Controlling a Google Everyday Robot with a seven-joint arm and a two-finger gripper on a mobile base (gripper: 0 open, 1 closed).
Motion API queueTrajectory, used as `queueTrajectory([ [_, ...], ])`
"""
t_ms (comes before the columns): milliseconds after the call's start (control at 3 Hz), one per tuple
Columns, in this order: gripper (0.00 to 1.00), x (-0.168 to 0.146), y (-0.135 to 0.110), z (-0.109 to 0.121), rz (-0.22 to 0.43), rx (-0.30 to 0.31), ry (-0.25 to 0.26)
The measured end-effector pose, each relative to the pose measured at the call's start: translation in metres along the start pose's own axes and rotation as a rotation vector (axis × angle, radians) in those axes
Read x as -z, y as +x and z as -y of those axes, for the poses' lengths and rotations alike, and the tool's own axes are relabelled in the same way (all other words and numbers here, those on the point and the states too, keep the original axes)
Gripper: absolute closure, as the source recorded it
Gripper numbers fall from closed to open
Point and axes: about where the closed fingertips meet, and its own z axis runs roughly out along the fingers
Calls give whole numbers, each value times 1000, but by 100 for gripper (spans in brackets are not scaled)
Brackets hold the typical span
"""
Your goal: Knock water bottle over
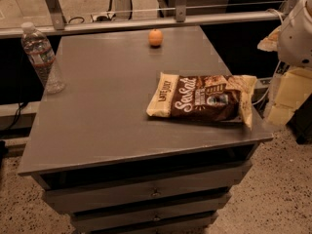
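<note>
The water bottle (42,57) is a small clear ribbed bottle with a white cap and a thin label band. It stands upright at the far left edge of the grey table (107,111). My gripper (286,97) hangs off the right side of the table, beyond its right edge and just past the chip bag's end. It is far from the bottle, with the whole table top between them. The white arm housing (298,30) sits above the gripper at the frame's right edge.
A brown and cream chip bag (202,99) lies flat on the table's right half, near the front right corner. A small orange fruit (155,37) sits at the back middle. The table has drawers below. A glass railing runs behind it.
</note>
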Motion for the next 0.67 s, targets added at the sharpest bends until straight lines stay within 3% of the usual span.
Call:
queueTrajectory([
  [333,0,0,0,0,0,0,0],
  [667,0,-25,-37,14,88,24,-29],
])
